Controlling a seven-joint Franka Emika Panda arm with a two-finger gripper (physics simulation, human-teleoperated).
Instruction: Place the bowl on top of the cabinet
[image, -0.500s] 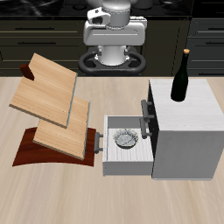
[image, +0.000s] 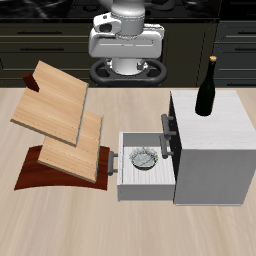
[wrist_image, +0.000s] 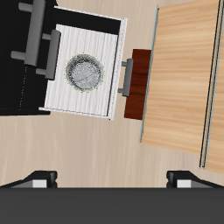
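Dark kitchen cupboards line the back wall behind a pale wooden table (image: 60, 225), where a white robot arm stands at the far edge. Its hand (wrist_image: 112, 178) hangs high above the work, fingers (wrist_image: 39, 178) spread wide apart and holding nothing, as the wrist view shows.

The bowl (image: 144, 158) lies in the open drawer (image: 142, 186) pulled out of the cabinet (image: 215, 150), roughly at the drawer's middle, clear of its walls. The cabinet stands toward one side edge of the table, its drawer opening toward the table's centre. A wine bottle (image: 207, 89) stands upright on the cabinet's flat top, near the back corner on the drawer side. Slanted wooden boards (image: 60, 120) on a dark red-brown base (image: 45, 172) stand just beside the drawer's front panel.

Judging from this, the reach has only just begun and nearly the whole task lies ahead. The risks are plain enough: the drawer's walls leave little room for open fingers around a shallow bowl, so a descent off centre could catch the rim or a wall and tip the bowl. A thin-lipped grip may slip on the lift. On the way to the top, a low or wide swing could knock the bottle over, since it stands on the nearer part of the surface where the bowl would most readily be set down.
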